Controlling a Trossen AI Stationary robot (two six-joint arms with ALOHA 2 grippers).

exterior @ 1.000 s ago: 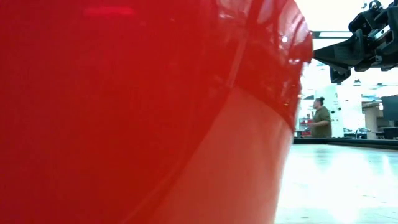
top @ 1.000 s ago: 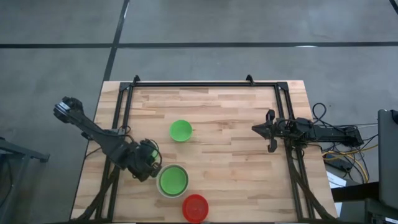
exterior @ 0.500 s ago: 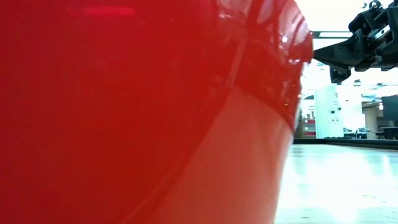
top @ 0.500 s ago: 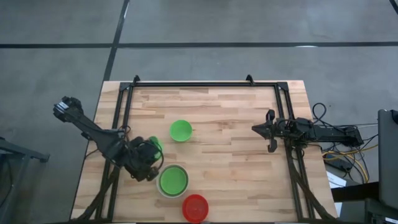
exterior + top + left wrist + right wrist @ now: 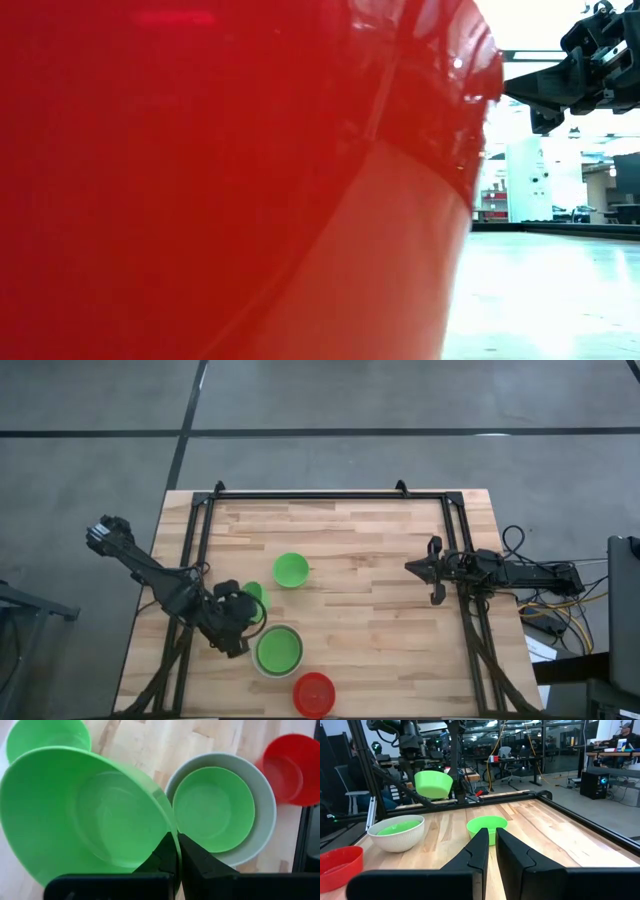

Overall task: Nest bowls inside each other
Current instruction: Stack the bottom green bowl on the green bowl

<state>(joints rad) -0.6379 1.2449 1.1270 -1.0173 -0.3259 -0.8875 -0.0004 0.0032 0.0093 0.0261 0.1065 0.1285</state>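
My left gripper (image 5: 176, 840), near the table's left edge (image 5: 238, 618), is shut on a bright green bowl (image 5: 85, 815) that hangs above the wood (image 5: 434, 782). Beside it stands a white bowl (image 5: 260, 820) with another green bowl (image 5: 212, 807) nested inside. A red bowl (image 5: 314, 693) sits at the near edge and fills the low view (image 5: 230, 180). A lone green bowl (image 5: 290, 570) rests mid-table. My right gripper (image 5: 492, 840) waits at the table's right side (image 5: 420, 570), shut, touching nothing. My left gripper pinches the green bowl's rim (image 5: 169, 831), one finger on the inner wall and one on the outer. The fingers slant down onto it from the table's left side. The bowl is lifted clear of the table, tilted a little, its mouth upward.
A black metal frame (image 5: 330, 495) runs along the table's far edge and down both sides. Bare wood lies between the lone green bowl and my right gripper. Cables (image 5: 545, 610) trail off the table's right edge.
My left gripper has risen and rolled about its own axis, staying shut on the green bowl. The bowl has come up with it and turned, so more of it now shows beside the gripper in the high view. A person far behind the table has walked out of sight.
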